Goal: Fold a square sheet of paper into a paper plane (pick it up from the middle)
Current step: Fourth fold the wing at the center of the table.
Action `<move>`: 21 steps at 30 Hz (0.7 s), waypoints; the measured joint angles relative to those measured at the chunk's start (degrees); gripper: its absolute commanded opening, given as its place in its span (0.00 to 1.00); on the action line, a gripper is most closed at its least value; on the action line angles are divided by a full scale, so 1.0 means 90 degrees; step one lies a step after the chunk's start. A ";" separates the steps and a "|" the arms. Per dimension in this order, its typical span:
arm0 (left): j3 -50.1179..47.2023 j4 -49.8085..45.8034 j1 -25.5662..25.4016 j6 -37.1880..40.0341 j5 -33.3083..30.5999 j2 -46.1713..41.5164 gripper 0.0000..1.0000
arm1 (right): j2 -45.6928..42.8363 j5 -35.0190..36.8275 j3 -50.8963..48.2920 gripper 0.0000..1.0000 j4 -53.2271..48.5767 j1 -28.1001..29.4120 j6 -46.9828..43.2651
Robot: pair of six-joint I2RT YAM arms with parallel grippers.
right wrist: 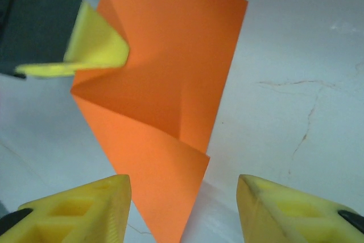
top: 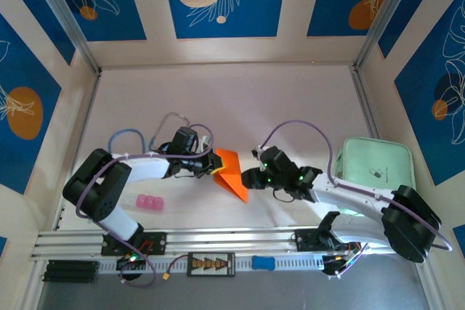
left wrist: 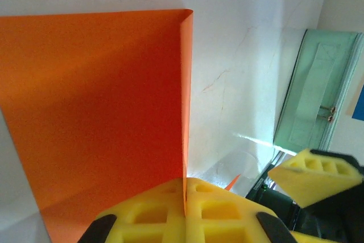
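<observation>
The orange paper (top: 232,172) is partly folded, with a pointed corner toward the near side and one flap standing up. My left gripper (top: 215,165) is shut on that raised flap; in the left wrist view the paper (left wrist: 96,112) rises from between the closed yellow pads (left wrist: 148,214). My right gripper (top: 249,178) stands open just right of the paper's point. In the right wrist view the folded paper (right wrist: 165,101) lies ahead of the spread yellow fingertips (right wrist: 85,206), its lower tip reaching between them, and the left gripper's pad (right wrist: 96,46) pinches its upper left edge.
A pale green tray (top: 374,165) sits at the right, beside the right arm. A small pink block (top: 150,202) lies near the left arm's base. An aluminium rail (top: 218,241) runs along the near edge. White walls enclose the table.
</observation>
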 measured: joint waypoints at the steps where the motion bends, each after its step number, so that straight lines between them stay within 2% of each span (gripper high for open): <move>1: -0.0002 0.0000 0.0000 -0.0002 -0.0002 0.0000 0.02 | -0.0027 0.0155 -0.0073 0.52 0.0044 0.0134 -0.0126; 6: -0.0002 -0.0051 0.0000 -0.0051 -0.0100 -0.0029 0.00 | -0.0036 0.0826 -0.0240 0.51 0.0231 0.0685 -0.0724; 12: -0.0143 -0.0063 -0.0007 -0.0306 -0.0437 -0.0396 0.00 | 0.0000 0.1275 -0.0328 0.47 0.0622 0.1105 -0.1348; 18: -0.0185 -0.0070 -0.0036 -0.0408 -0.0617 -0.0537 0.00 | 0.0529 0.1627 -0.0333 0.47 0.1030 0.1559 -0.1858; 21: -0.0182 -0.0066 -0.0083 -0.0442 -0.0629 -0.0537 0.07 | 0.0899 0.1846 -0.0330 0.47 0.1188 0.1739 -0.2042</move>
